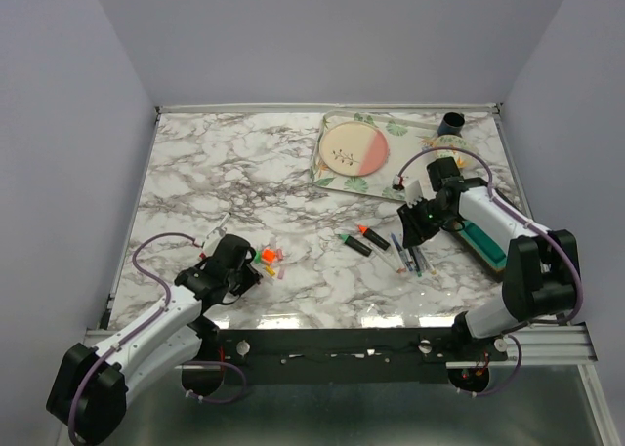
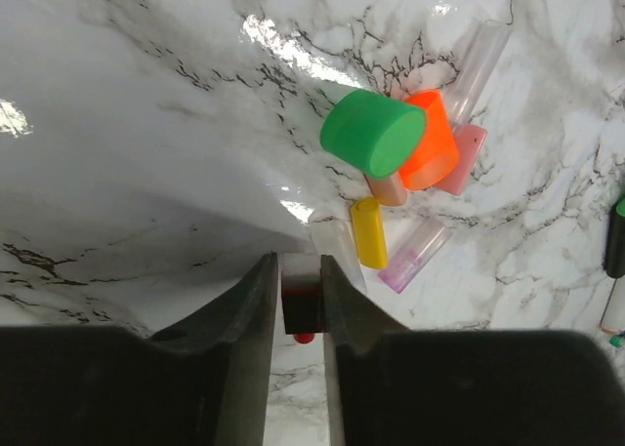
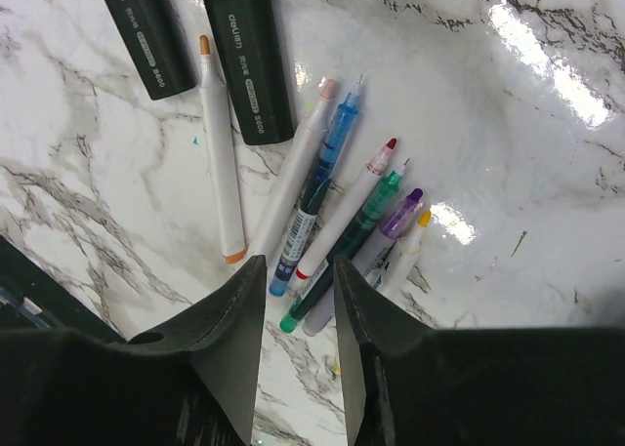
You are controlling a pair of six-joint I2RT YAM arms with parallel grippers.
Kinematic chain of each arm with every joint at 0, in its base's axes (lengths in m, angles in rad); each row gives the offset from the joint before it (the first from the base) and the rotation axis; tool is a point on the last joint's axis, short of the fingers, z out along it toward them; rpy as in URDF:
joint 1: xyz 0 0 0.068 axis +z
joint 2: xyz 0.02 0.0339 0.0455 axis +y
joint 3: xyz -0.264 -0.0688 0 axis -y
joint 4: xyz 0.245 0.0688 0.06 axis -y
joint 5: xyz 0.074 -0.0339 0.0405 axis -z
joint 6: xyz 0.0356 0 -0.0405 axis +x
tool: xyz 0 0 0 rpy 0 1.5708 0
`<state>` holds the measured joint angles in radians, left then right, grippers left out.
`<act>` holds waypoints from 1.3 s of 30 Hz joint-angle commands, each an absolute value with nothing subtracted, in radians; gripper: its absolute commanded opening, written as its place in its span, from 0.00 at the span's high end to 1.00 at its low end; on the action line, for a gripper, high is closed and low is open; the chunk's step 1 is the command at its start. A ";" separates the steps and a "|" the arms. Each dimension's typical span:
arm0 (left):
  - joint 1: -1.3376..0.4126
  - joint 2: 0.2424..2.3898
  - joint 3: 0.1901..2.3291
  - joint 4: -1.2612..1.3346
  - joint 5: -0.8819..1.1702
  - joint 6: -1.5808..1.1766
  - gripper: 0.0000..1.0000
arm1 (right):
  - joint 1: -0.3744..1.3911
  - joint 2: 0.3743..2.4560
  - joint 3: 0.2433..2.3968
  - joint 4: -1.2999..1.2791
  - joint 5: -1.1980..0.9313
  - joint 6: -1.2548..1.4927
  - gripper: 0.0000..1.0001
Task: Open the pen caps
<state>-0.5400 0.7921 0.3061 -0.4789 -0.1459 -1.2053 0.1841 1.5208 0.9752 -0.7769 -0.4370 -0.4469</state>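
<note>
- Marble table (image 1: 244, 173): the work surface. The pens lie right of centre and the loose caps left of centre, the two groups well apart.
- Right gripper (image 3: 299, 263): its jaws stand moderately apart with nothing between them. It hovers just above the far ends of the thin pens. The step in hand looks like waiting while the left gripper works.
- Left gripper (image 2: 300, 270): its jaws are narrow and closed on a small dark cap. It is low over the table, near the heap of loose caps. This cap looks ready to be dropped with the others.
- Highlighters (image 3: 249, 56): two chunky black bodies lie side by side, beside the thin pens. Their far ends are cut off in the right wrist view. In the top view they are too small to tell bare tip from cap.
- Thin pens (image 3: 317, 197): a fan of barrels, white, blue, green and purple among them. Most show bare tips. The purple and yellow ends may still be capped, though this is uncertain.
- Next move, as a judgement: the left jaws must let go of the dark cap. The right gripper can wait over the thin pens meanwhile.
- Loose caps: green cap (image 2: 373, 132), orange cap (image 2: 435, 139), pink cap (image 2: 464, 158) and yellow cap (image 2: 368, 233) lie touching in a heap, with clear sleeves beside them.
- Dark cap (image 2: 301, 304): it shows a red tinge and is mostly hidden by the fingers, so its shape is hard to make out.
</note>
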 commanded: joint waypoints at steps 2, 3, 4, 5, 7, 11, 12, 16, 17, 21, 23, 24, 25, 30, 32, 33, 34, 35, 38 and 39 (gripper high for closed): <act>-0.540 0.822 0.342 -0.514 -0.193 -1.206 0.57 | 0.186 1.479 0.997 -0.802 -0.477 -0.465 0.59; -0.540 0.821 0.350 -0.521 -0.196 -1.203 0.52 | 0.186 1.476 0.997 -0.802 -0.480 -0.466 0.59; -0.540 0.821 0.354 -0.535 -0.199 -1.197 0.51 | 0.186 1.474 0.997 -0.804 -0.482 -0.466 0.59; -0.540 0.813 0.370 -0.541 -0.204 -1.192 0.51 | 0.186 1.468 0.999 -0.805 -0.483 -0.466 0.59; -0.540 0.804 0.383 -0.564 -0.213 -1.181 0.50 | 0.186 1.462 0.997 -0.805 -0.485 -0.468 0.59; -0.538 0.782 0.431 -0.601 -0.241 -1.146 0.45 | 0.186 1.447 1.000 -0.805 -0.491 -0.469 0.59; -0.537 0.782 0.443 -0.613 -0.265 -1.138 0.41 | 0.184 1.440 1.000 -0.807 -0.491 -0.469 0.59; -0.511 0.781 0.503 -0.612 -0.316 -1.046 0.23 | 0.186 1.424 1.003 -0.811 -0.502 -0.477 0.59; -0.502 0.785 0.517 -0.595 -0.321 -1.028 0.19 | 0.186 1.420 1.003 -0.813 -0.505 -0.479 0.59; -0.382 0.853 0.577 -0.540 -0.308 -0.957 0.07 | 0.186 1.402 1.005 -0.816 -0.517 -0.485 0.59; -0.298 0.897 0.622 -0.526 -0.302 -0.953 0.02 | 0.184 1.396 1.006 -0.818 -0.528 -0.488 0.59; -0.270 0.946 0.636 -0.520 -0.292 -0.953 0.02 | 0.186 1.393 1.006 -0.818 -0.529 -0.488 0.59; -0.217 0.972 0.650 -0.494 -0.279 -0.956 0.02 | 0.186 1.391 1.006 -0.821 -0.535 -0.491 0.59; -0.091 1.207 0.774 -0.428 -0.173 -0.914 0.24 | 0.186 1.373 1.006 -0.822 -0.551 -0.492 0.59; -0.060 1.284 0.854 -0.436 -0.150 -0.879 0.34 | 0.186 1.370 1.006 -0.824 -0.557 -0.492 0.59; -0.057 1.358 0.883 -0.434 -0.109 -0.803 0.42 | 0.186 1.367 1.006 -0.822 -0.558 -0.492 0.59; -0.057 1.394 0.911 -0.431 -0.083 -0.740 0.44 | 0.184 1.367 1.006 -0.822 -0.560 -0.494 0.59; -0.058 1.429 0.966 -0.439 -0.063 -0.682 0.44 | 0.186 1.365 1.006 -0.824 -0.561 -0.494 0.59; -0.072 1.561 1.063 -0.517 -0.089 -0.517 0.44 | 0.186 1.361 1.008 -0.824 -0.563 -0.494 0.59; -0.086 1.581 1.086 -0.543 -0.122 -0.488 0.44 | 0.187 1.361 1.008 -0.825 -0.564 -0.495 0.59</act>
<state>-0.0612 1.4620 0.9615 -0.4576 -0.1268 -0.7490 0.1841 1.3823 0.9791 -0.8089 -0.5323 -0.4797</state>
